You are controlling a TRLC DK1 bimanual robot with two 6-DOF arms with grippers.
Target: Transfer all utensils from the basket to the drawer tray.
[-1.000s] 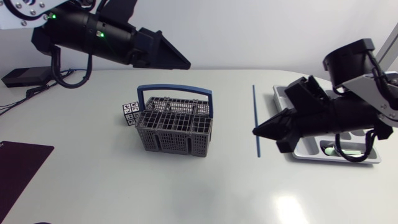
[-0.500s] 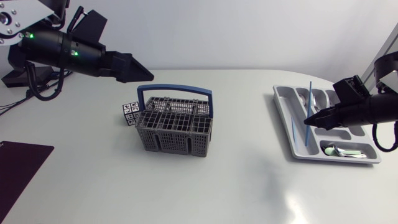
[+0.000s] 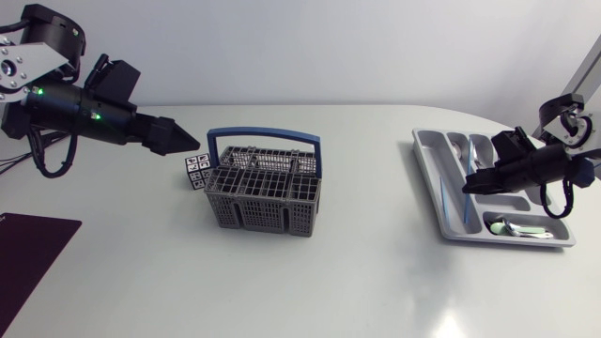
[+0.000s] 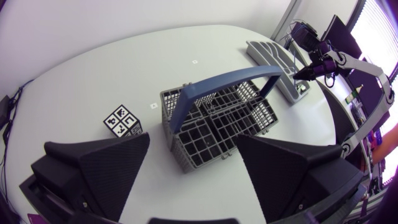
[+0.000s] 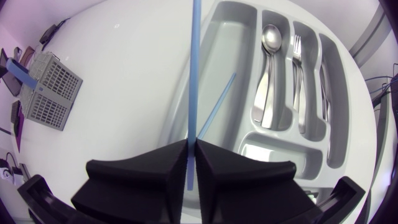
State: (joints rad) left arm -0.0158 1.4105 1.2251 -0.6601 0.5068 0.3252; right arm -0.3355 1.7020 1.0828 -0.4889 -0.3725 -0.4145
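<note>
A robotics lab setup: the left arm (image 3: 84,113) and right arm (image 3: 535,167) hang over a white table (image 3: 310,282) holding a marker-printed cube (image 3: 196,173)

Left of the basket (image 3: 263,208), the left arm (image 3: 103,120) is matte black with two green lights (image 3: 94,115), a looping black cable (image 3: 54,167) and a silver-grey link (image 3: 21,68). Right of the basket, the right arm (image 3: 531,167) is black and cabled.
</note>
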